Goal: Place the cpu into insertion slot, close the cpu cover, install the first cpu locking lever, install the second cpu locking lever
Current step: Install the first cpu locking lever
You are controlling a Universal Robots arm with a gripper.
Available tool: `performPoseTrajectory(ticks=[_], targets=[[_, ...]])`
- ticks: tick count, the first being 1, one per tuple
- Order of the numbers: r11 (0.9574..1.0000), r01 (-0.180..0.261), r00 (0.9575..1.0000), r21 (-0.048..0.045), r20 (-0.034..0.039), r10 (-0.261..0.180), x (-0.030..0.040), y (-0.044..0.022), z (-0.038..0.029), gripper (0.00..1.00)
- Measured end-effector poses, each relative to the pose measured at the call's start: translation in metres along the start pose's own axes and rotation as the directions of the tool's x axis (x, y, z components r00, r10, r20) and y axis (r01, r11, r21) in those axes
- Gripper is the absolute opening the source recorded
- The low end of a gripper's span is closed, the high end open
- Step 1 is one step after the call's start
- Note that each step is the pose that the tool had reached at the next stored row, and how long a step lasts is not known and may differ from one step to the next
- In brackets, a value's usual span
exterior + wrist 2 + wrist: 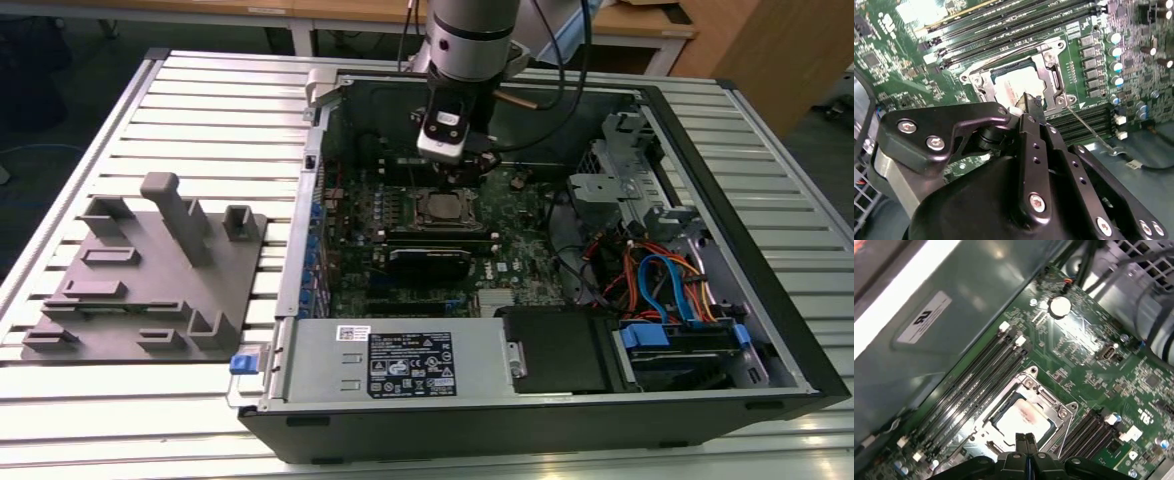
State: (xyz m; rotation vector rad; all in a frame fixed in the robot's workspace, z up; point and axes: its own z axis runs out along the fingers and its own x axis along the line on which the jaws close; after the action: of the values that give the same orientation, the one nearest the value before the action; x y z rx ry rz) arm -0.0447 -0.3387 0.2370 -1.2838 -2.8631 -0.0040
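Floor (54,60): dark, at the exterior view's far left, beyond the table edge.
Table (200,90): pale slatted metal, ribs running across, carrying everything in the scene.
Fixture plate (134,290): grey, flat on the table toward the exterior view's left, studded with upright blocks and posts, well apart from the case.
Computer case (534,430): black tower lying on its side, open upward, taking up the middle and the exterior view's right of the table.
Power supply box (387,365): grey with a label, inside the near wall of the case.
Desk (347,15): light wood, behind the table at the back of the room.
Arm (470,35): silver-grey, reaching down from the back into the case.
Gripper (461,175) (1032,106) (1026,439): pinched narrow, fingertips together, just above the far edge of the cpu cover; contact not clear.
Cpu (1011,82) (1021,417): silvery top with a faint smear, lying flat inside the insertion slot.
Insertion slot (976,82): metal-rimmed square on the green board, between banks of black memory slots (1019,27).
Cpu cover (1050,75): down over the slot, framing the chip.
Locking lever (1089,127): thin rod slanting from a slot corner out over the memory slots.
Cables (654,280): blue and orange, bundled at the exterior view's right of the case.
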Motion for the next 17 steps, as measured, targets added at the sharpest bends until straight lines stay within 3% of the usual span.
performPoseTrajectory(ticks=[7,17], targets=[[0.9944,0.105,0.9944,0.0004,-0.0001,-0.105,0.0000,0.0000,0.0000,0.10],[0.9938,0.112,0.9938,0.0005,-0.0001,-0.112,0.0000,0.0000,0.0000,0.10]])
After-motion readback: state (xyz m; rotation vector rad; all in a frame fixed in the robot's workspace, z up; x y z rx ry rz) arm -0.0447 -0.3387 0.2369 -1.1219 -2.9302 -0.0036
